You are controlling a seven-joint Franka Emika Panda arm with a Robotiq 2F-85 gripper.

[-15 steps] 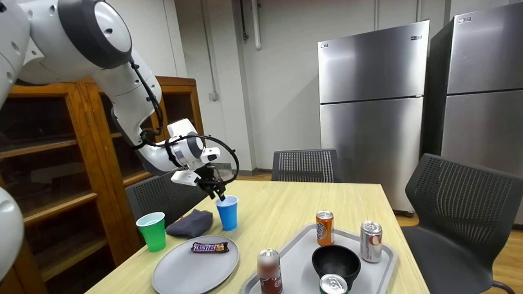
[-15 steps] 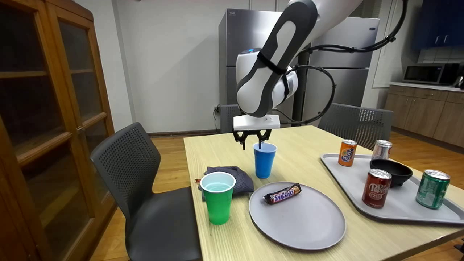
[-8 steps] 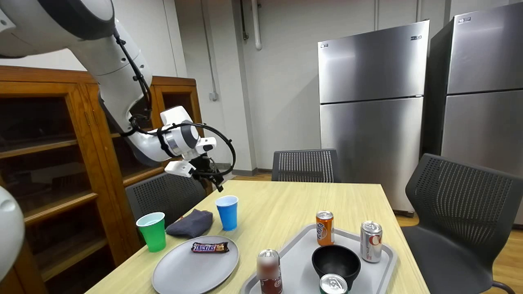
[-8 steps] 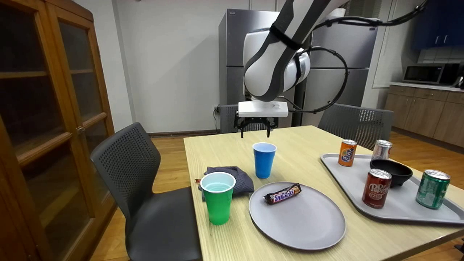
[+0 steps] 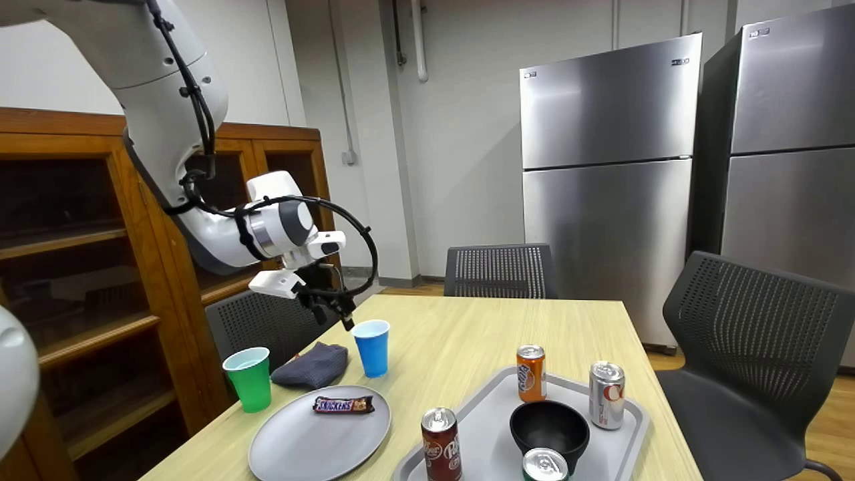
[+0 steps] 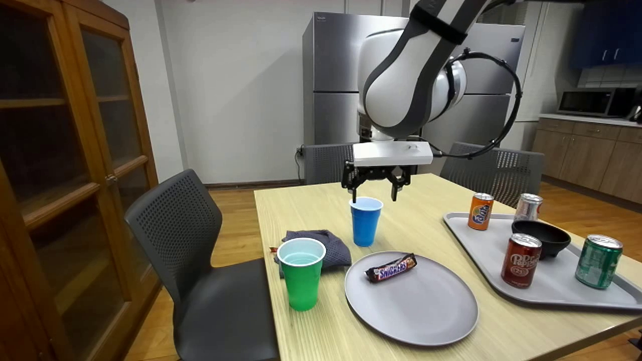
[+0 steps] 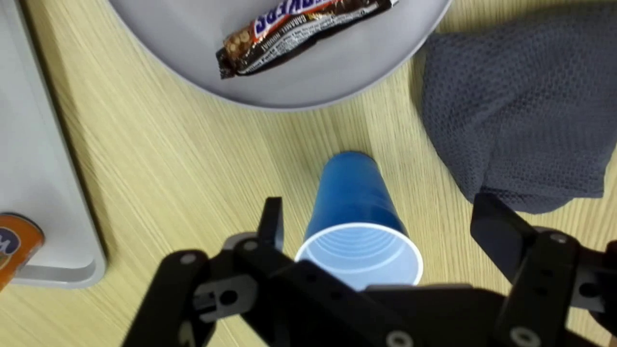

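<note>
Here's the black two-fingered gripper (image 7: 378,217), hanging at the end of the white robot arm (image 6: 398,98), and its jaws stand wide apart with nothing in their grasp. Right by the tips is the tapered blue plastic cup (image 7: 352,197) with the pale inside, upright on the light wood-grained table (image 5: 467,334)! Seen from the wrist, the cup sits between the two fingers, wood grain showing on either side of it; whether a finger brushes its rim, I can't tell. Near the cup lies a rumpled dark grey textured cloth (image 7: 520,106), and close to that, by the table's edge, a green plastic cup (image 6: 303,281) stands upright. Just beside them, a round grey plate (image 6: 411,311) carries a chocolate bar in a brown Snickers wrapper (image 6: 392,268). Over on the grey rectangular tray (image 5: 484,414), an orange Fanta can (image 5: 531,374), a silver can (image 5: 607,395), a dark red Dr Pepper can (image 6: 521,263) and a green can (image 6: 599,263) stand upright around a round black bowl (image 5: 549,431). Dark grey chairs (image 5: 497,270) ring the table, a brown wooden cabinet with glass doors (image 6: 95,170) lines the side, and tall stainless-steel fridges (image 5: 608,200) gleam behind.
</note>
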